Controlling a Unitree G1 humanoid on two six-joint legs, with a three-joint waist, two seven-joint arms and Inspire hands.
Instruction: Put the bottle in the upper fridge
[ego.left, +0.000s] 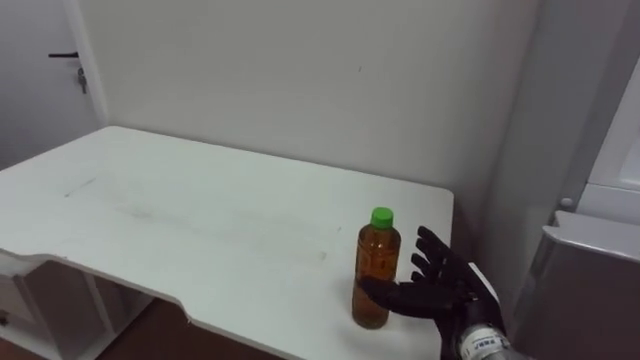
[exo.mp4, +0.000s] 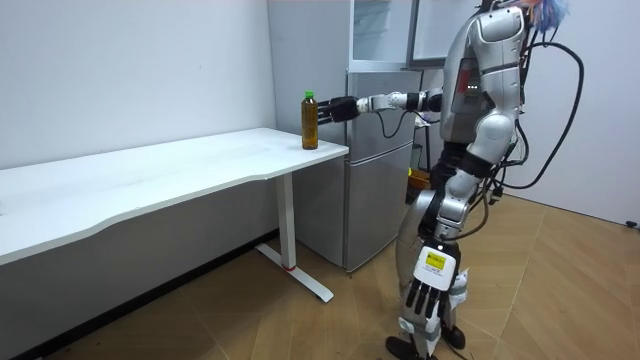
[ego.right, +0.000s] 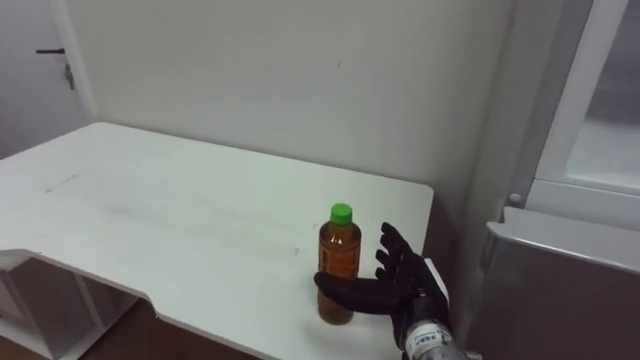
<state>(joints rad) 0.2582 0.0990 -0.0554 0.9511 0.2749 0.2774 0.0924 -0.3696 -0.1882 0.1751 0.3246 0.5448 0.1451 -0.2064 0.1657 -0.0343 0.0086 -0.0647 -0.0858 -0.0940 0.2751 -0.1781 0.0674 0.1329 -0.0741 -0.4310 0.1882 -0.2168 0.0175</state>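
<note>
Right hand (ego.left: 440, 294) beside the upright bottle (ego.left: 373, 268) — fingers spread, thumb perhaps touching it; left hand (exo.mp4: 428, 297) hangs, fingers relaxed.

No text can be read anywhere. The right hand (ego.left: 440, 290), low and right of centre in the eye views, carries a small white tag at its wrist with bluish print, too small to make out. In the room view the left hand (exo.mp4: 428, 300), hanging at the lower middle of the frame, has a tag on its back, yellow above and white below. The dark marks on that tag cannot be read. The bottle (ego.left: 374, 268), lower right of centre in the eye views, may bear a faint band of print around its middle, but no letters can be told there.
</note>
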